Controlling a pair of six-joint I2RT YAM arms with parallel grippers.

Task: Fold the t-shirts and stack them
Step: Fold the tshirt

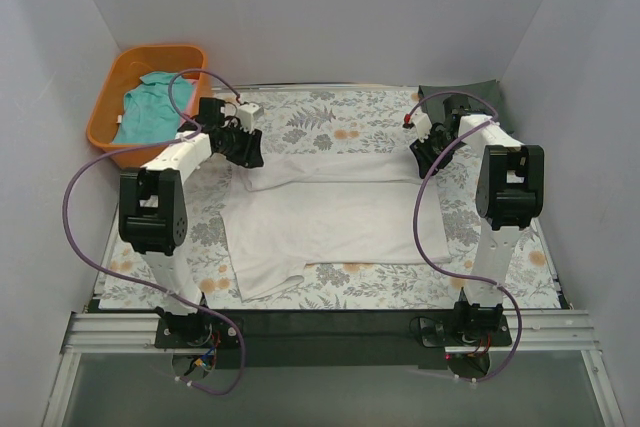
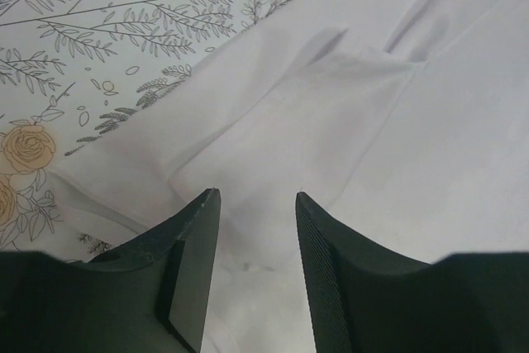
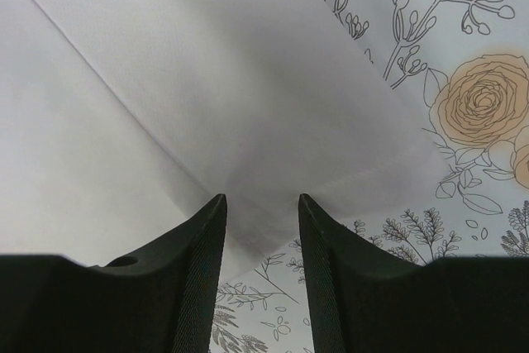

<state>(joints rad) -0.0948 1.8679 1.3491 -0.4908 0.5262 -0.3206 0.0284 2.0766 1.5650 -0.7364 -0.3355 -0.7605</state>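
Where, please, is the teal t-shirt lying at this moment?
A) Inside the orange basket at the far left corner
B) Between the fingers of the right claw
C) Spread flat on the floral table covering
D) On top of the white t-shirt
A: the top view shows the teal t-shirt crumpled inside the orange basket.

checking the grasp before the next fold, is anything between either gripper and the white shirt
Nothing visible does. The left gripper and right gripper are both open at the far edge of the white t-shirt, with only its cloth showing between the jaws in the left wrist view, and its cloth and the floral table covering in the right.
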